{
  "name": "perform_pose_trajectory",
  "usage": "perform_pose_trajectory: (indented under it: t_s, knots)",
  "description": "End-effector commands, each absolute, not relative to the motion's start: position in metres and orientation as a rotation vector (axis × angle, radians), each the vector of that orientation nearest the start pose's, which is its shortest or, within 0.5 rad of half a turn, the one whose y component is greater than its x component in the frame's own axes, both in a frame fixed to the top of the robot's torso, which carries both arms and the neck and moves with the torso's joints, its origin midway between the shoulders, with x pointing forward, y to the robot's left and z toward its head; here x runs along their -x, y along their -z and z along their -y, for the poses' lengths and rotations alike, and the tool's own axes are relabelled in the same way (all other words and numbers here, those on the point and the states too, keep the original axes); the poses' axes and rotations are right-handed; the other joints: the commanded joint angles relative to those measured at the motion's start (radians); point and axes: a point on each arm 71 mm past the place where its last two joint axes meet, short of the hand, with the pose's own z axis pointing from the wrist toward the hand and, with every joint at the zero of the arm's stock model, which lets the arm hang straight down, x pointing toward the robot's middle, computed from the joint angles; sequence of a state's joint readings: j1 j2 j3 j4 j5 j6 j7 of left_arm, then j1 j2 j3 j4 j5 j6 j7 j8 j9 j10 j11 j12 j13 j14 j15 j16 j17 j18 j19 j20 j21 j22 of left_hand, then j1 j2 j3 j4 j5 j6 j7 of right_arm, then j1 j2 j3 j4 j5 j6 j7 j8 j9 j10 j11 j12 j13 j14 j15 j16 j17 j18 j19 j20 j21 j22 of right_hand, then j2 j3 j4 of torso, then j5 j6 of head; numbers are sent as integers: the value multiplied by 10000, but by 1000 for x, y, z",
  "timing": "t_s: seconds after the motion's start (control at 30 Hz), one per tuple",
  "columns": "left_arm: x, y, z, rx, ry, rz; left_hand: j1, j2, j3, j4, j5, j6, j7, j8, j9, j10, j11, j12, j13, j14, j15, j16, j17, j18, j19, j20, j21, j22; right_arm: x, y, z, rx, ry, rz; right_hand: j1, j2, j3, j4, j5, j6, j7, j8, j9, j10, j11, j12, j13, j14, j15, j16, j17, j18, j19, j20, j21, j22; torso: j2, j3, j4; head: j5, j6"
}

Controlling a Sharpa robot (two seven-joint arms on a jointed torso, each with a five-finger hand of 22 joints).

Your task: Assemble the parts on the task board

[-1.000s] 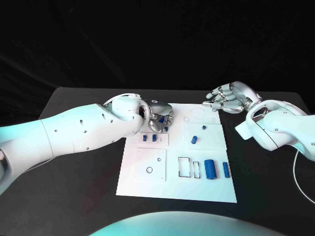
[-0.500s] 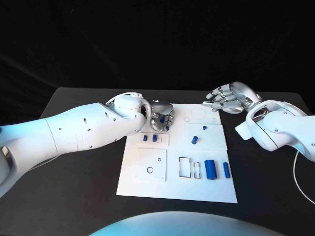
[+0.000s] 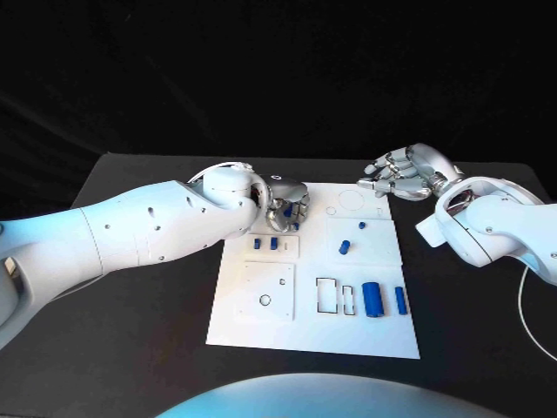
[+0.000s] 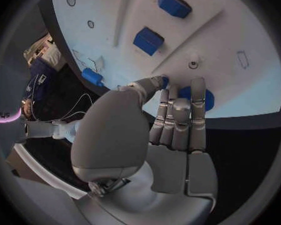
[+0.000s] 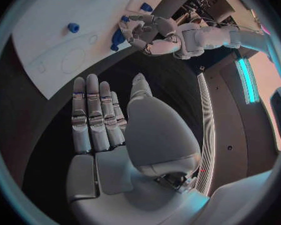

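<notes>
Over the last second my left hand (image 3: 283, 205) barely shifted, fingers curled around a blue part (image 4: 193, 96) at the task board (image 3: 260, 326)'s far-left corner, while my right hand (image 3: 402, 174) stayed spread and empty, so the pickup was unfinished.

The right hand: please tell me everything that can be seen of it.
The right hand is silver and metallic-looking, with segmented fingers on a white arm. It holds nothing. In the right wrist view the fingers lie straight and side by side, the thumb apart. It hangs over the far right part of the task board, touching nothing visible.
</notes>
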State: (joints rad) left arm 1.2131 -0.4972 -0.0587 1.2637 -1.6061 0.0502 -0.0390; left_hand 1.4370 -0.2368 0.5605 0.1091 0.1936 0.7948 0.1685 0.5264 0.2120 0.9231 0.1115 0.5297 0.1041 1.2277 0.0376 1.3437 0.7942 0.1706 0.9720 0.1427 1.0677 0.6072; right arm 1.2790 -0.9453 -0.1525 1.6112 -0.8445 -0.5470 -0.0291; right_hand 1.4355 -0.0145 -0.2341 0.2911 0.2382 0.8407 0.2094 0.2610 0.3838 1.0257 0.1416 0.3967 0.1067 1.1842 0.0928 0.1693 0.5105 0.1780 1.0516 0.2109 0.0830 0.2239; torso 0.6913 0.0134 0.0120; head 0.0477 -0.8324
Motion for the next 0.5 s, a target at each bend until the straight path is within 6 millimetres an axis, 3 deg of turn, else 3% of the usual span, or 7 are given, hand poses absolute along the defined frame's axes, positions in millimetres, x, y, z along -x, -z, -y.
perform_pose_trajectory:
  t_s: [0.03, 0.27, 0.5]
  knots:
    - [-506, 222, -84, -5922, 6512, -19454, -25, 120, 93, -20, -48, 130, 5, -32, -17, 101, -20, -46, -15, 63, 12, 67, -20, 144, -37, -31, 72, 24, -473, 177, 239, -4601, -8529, -16203, -113, 25, -77, 10, 1, 33, 55, -46, -9, -7, 58, -69, -8, -64, 25, -56, -8, 52, -71, 19, -49, -15, -4, -2, 0, 3, 0]
    - [-506, 222, -85, -5887, 6448, -19519, 68, 423, 397, -224, -83, 594, -114, -9, -21, 520, -160, -104, -29, 305, -112, 306, 222, 138, -9, -90, 335, 222, -473, 177, 240, -4607, -8515, -16192, -113, 25, -77, 10, 1, 33, 55, -46, -9, -7, 58, -69, -8, -64, 25, -56, -8, 52, -71, 19, -49, -15, 1, 1, -3, 4, -13]
    - [-506, 221, -85, -5830, 6514, -19369, 93, 653, 540, -448, -108, 1074, -237, 65, 53, 981, -322, -119, 18, 687, -254, 540, 646, 15, 454, -196, 868, 986, -473, 177, 240, -4606, -8517, -16190, -113, 25, -77, 10, 1, 33, 55, -46, -9, -7, 58, -69, -8, -64, 25, -56, -8, 52, -71, 19, -49, -15, -1, 3, 1, 8, -7]
